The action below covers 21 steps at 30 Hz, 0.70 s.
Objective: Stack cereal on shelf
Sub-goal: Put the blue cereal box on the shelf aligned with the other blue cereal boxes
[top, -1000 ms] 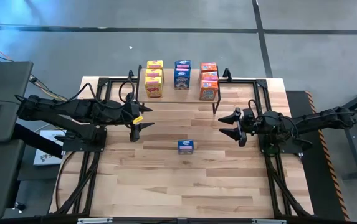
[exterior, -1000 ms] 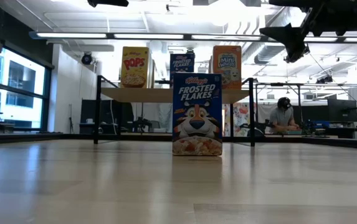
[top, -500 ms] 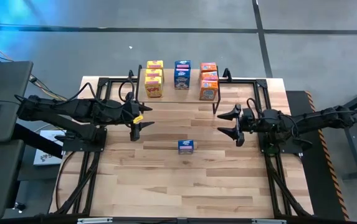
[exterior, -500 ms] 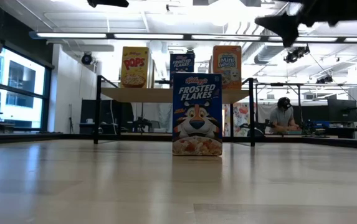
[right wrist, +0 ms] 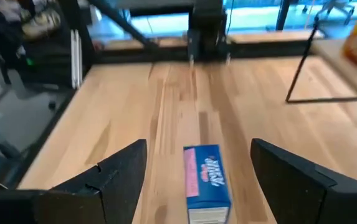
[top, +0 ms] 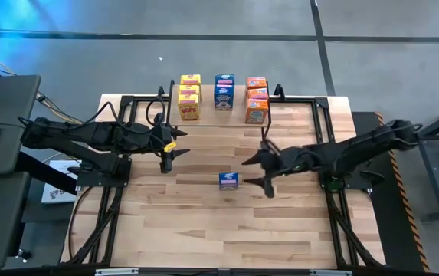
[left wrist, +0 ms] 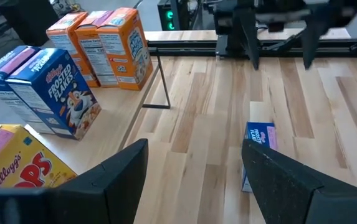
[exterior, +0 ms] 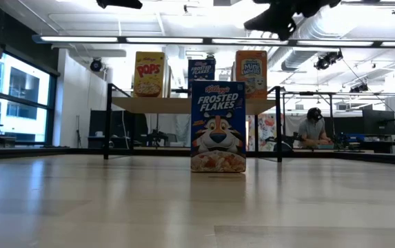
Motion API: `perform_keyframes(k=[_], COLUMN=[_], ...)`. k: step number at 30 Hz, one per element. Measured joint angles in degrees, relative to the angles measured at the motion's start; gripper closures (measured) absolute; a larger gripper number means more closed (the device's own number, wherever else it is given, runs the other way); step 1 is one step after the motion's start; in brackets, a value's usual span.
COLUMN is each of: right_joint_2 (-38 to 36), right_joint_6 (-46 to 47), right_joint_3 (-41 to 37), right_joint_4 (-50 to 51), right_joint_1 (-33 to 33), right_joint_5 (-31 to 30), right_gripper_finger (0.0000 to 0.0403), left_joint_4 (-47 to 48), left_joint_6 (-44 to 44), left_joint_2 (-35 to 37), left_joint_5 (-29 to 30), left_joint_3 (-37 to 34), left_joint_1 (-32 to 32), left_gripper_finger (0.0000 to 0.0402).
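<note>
A lone blue cereal box (top: 229, 180) (exterior: 218, 127) stands upright on its base in the middle of the table. The shelf (exterior: 183, 105) at the far edge carries three yellow boxes (top: 189, 96), two blue (top: 224, 92) and three orange (top: 257, 100), all upright in rows. My right gripper (top: 253, 173) (right wrist: 199, 147) is open, above the table just right of the lone box (right wrist: 206, 183), its fingers pointing at it with a gap left. My left gripper (top: 169, 155) (left wrist: 194, 174) hangs open at the left, above table height.
Black frame bars (top: 296, 100) run around the table's far and side edges, and thin shelf legs (left wrist: 159, 81) stand at the shelf's front corners. Bare wood (top: 227, 230) lies near of the lone box. A person (exterior: 313, 127) sits in the room behind.
My right gripper has swung from the table's right side toward the left and a little nearer, still moving and now just right of the lone blue box; it has rolled as it went and its fingers stay apart. The boxes have not moved.
</note>
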<state>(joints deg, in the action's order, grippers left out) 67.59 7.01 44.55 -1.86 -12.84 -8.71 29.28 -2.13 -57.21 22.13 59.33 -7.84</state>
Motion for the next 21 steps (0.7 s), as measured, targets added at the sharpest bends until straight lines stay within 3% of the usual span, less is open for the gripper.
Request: perform_keyframes(k=[8,21], right_joint_2=[10.39,17.21], right_joint_6=[-2.10,-2.70], right_joint_3=[4.26,5.80], right_joint_4=[0.47,0.55], right_joint_1=[-0.83,-0.25], right_joint_5=[-1.09,-2.81], right_gripper_finger=[0.0123,0.0123], left_joint_4=[0.06,0.07], left_joint_6=[1.29,1.29], left_joint_2=[0.00,0.00], left_joint_5=[0.00,0.06], left_joint_3=[0.00,0.00], left_joint_1=[0.00,0.00], left_gripper_finger=[0.0151,0.0151])
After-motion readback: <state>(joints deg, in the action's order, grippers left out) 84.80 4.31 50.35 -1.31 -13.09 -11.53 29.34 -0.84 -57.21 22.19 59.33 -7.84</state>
